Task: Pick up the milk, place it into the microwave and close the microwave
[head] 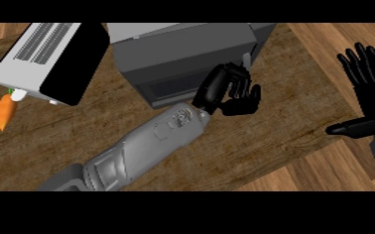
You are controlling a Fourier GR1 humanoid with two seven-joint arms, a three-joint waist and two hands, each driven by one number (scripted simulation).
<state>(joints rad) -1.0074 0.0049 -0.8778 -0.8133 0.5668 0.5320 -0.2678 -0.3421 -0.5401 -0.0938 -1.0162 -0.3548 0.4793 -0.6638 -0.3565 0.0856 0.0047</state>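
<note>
As viewed from the head: wooden counter [293, 144] filling the field. At top centre, grey microwave [183, 54], dark front panel facing down the view. At top left, white box [51, 59] with vent slots and a black face. Left hand [227, 94] against the microwave's front right corner, fingers loosely bent, nothing seen held (milk cannot be made out anywhere). Right hand [359, 79] resting at the right edge, fingers straight, empty. Carrot [6, 111] at the left edge.

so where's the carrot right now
In the head view the carrot lies at the far left edge, just below the white box with vent slots.
</note>
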